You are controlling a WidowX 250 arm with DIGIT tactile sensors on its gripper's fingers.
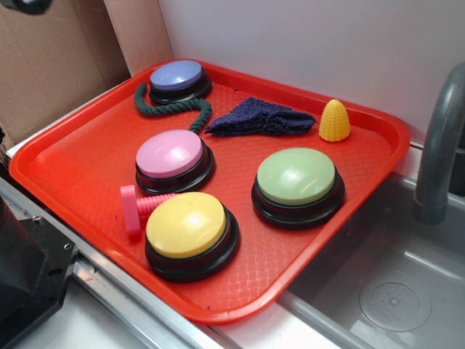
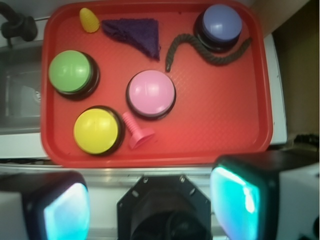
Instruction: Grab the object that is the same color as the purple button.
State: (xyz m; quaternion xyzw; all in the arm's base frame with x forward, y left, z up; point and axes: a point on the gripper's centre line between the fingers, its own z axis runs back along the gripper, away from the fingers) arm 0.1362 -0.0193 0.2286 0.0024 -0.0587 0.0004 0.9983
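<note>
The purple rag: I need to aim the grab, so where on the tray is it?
In the exterior view the purple rag lies at the far side of the red tray, between the green rope and the yellow corn toy.

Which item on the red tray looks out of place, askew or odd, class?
Little stands out. The dark green twisted rope curls loosely around the lavender-topped round button, the dark purple terry cloth rag lies crumpled, and the pink plastic bolt lies on its side between the pink and yellow buttons. Nothing spilled or broken on the red plastic tray.

Red tray (image 1: 87,156), four dome buttons, purple rag (image 1: 258,116), green rope (image 1: 171,109), yellow corn (image 1: 334,121), pink screw (image 1: 138,207)
</note>
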